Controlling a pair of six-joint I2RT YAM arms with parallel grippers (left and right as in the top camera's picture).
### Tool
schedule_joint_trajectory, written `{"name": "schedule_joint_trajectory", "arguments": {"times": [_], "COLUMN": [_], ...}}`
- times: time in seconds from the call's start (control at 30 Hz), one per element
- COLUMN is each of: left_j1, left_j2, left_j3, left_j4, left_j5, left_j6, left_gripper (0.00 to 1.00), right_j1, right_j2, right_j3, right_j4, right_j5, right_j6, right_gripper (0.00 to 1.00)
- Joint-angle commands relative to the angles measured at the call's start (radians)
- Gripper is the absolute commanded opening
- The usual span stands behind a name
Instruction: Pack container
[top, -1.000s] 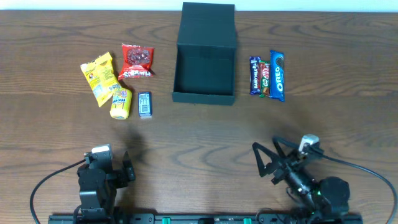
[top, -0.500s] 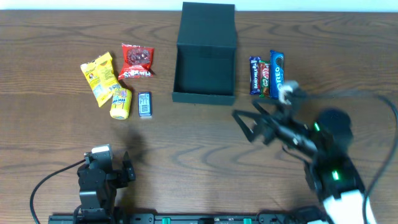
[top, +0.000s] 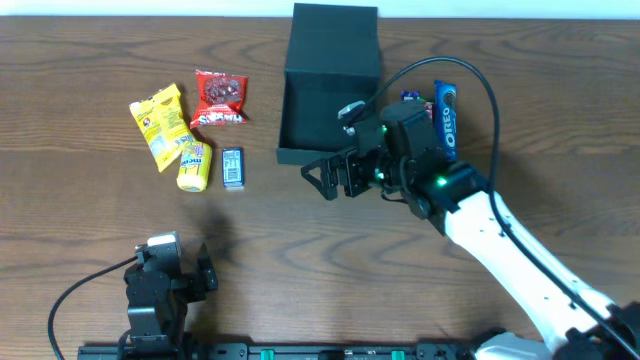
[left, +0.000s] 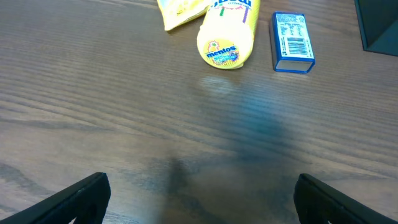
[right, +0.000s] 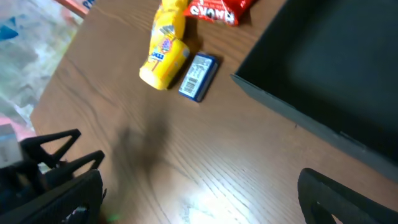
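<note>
The dark green container (top: 330, 150) stands open at the back middle of the table, its flap lid raised behind it. My right gripper (top: 322, 179) is open and empty, just in front of the container's front left corner. In the right wrist view (right: 202, 199) the container's corner (right: 323, 68) is at the upper right. My left gripper (top: 205, 272) is open and empty at the table's front left; its wrist view (left: 202, 196) shows bare wood between the fingers.
Left of the container lie a yellow packet (top: 158, 125), a red packet (top: 220, 98), a yellow Mentos tube (top: 193, 165) and a small blue box (top: 232, 168). A blue Oreo pack (top: 447, 120) lies to its right, with other bars mostly hidden by my right arm.
My right arm has swung from the front right of the table up and left to the container's front left corner. The left arm and the snacks have not moved.
</note>
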Motion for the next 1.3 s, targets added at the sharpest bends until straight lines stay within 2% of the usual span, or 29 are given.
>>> {"name": "schedule_joint_trajectory", "arguments": {"times": [0.0,0.1,0.27,0.4,0.43,0.5,0.63,0.77,1.27], "left_j1": [0.004,0.004,0.004,0.004,0.004,0.004,0.004,0.004,0.004], "left_j2": [-0.005,-0.005,-0.005,-0.005,-0.005,-0.005,-0.005,-0.005,-0.005], "left_j3": [-0.012,-0.012,-0.012,-0.012,-0.012,-0.012,-0.012,-0.012,-0.012], "left_j4": [-0.006,-0.006,-0.006,-0.006,-0.006,-0.006,-0.006,-0.006,-0.006], "left_j5": [-0.007,-0.007,-0.007,-0.007,-0.007,-0.007,-0.007,-0.007,-0.007], "left_j6": [0.003,0.003,0.003,0.003,0.003,0.003,0.003,0.003,0.003], "left_gripper": [0.95,0.95,0.95,0.95,0.95,0.95,0.95,0.95,0.95], "right_j1": [0.015,0.044,0.09,0.093,0.093,0.093,0.093,0.093,0.093], "right_j2": [0.018,0.042,0.104,0.193,0.222,0.278,0.367,0.442,0.493], "right_j3": [0.018,0.019,0.058,0.15,0.182,0.249,0.345,0.391,0.391], "right_j4": [0.05,0.069,-0.016,-0.069,-0.089,-0.126,-0.173,-0.208,-0.426], "right_j5": [0.005,0.191,0.466,0.505,0.523,0.543,0.545,0.544,0.492], "right_j6": [-0.021,0.018,0.104,0.112,0.123,0.13,0.129,0.156,0.136], "right_gripper": [0.99,0.99,0.96,0.89,0.83,0.61,0.24,0.02,0.01]}}
